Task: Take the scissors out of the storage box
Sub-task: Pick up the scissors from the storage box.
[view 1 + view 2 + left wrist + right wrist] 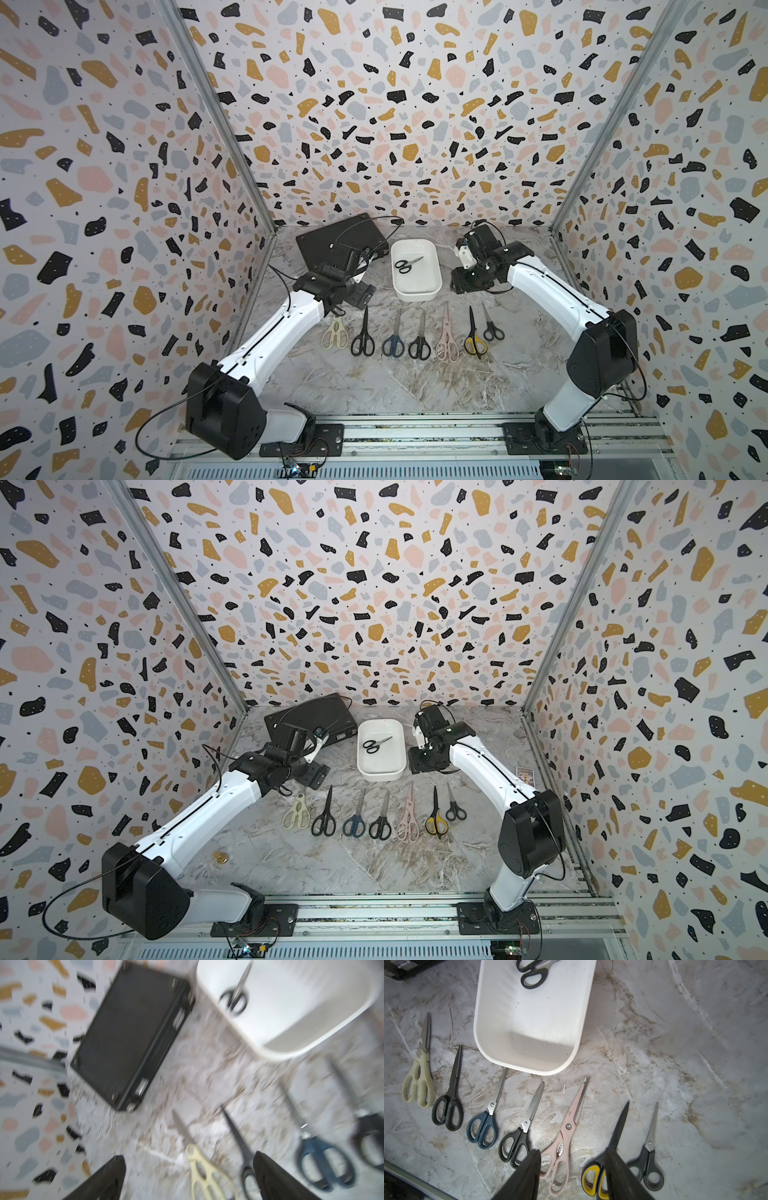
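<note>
Up high, in both top views, the white storage box (417, 286) sits at the back of the marble desk (374, 386). One black pair of scissors (407, 264) lies inside it. Seven more pairs lie in a row on the desk in front of the box: cream scissors (333, 332), black, blue scissors (394, 338), black, pink scissors (446, 338), yellow-and-black scissors (473, 338) and small grey scissors (491, 326). A black case (311, 723) lies left of the box. The left arm is over the cream pair, and the right arm is right of the box.

Next, the left wrist view is blurry. The left fingers (108, 1178) are spread wide with nothing between them but the cream scissors lying on the desk below.

Last, in the right wrist view, the right fingers (525, 1176) are partly apart and hold nothing. They hang above the pink scissors and the yellow-and-black pair.
</note>
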You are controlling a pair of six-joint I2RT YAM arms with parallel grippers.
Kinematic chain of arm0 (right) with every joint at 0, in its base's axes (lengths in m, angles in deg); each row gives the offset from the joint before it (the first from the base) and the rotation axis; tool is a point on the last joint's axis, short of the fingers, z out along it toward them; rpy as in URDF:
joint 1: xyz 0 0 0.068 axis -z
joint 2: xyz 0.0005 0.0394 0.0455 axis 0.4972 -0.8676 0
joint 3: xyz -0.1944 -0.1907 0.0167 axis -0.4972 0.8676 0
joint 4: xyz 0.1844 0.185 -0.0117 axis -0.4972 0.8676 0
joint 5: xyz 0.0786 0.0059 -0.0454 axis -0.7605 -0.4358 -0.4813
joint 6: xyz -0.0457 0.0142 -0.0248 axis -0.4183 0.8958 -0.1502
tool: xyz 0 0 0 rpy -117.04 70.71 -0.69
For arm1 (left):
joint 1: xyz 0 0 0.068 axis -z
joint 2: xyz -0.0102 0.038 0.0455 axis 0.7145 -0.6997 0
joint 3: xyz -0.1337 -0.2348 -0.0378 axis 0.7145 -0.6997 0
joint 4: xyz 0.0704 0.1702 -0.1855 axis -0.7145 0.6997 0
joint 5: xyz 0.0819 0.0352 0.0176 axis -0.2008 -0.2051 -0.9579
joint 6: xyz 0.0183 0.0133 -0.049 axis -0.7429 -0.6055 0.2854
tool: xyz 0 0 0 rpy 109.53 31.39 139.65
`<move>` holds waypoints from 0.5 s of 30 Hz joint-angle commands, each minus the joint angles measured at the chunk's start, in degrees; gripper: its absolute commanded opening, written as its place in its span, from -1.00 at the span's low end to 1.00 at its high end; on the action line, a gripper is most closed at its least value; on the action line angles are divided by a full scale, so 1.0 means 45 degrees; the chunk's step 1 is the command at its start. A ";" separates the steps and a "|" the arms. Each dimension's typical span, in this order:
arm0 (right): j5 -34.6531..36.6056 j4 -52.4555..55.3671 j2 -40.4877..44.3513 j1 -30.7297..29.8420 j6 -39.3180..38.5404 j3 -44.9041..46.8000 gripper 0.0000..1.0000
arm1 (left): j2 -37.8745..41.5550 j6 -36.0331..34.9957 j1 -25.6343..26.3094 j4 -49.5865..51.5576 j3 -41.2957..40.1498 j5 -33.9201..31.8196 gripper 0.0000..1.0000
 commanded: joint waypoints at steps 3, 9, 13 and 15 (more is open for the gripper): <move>0.0751 0.0430 0.0760 0.0795 -0.0207 -0.0707 0.11 | -0.1406 0.0689 0.0565 -0.2970 0.1033 0.2264 0.99; 0.1049 0.0446 0.0761 0.1369 -0.0160 -0.0837 0.11 | -0.4308 0.0595 0.0109 -0.2365 0.4395 0.5340 -0.06; 0.1091 0.0426 0.0550 0.1411 -0.0069 -0.1049 0.11 | -0.7017 0.1092 0.0177 -0.0846 0.6878 0.6035 -0.52; 0.1051 0.0425 0.0465 0.1411 -0.0070 -0.1132 0.11 | -0.8003 0.1136 0.0336 -0.0286 0.7640 0.5393 -0.59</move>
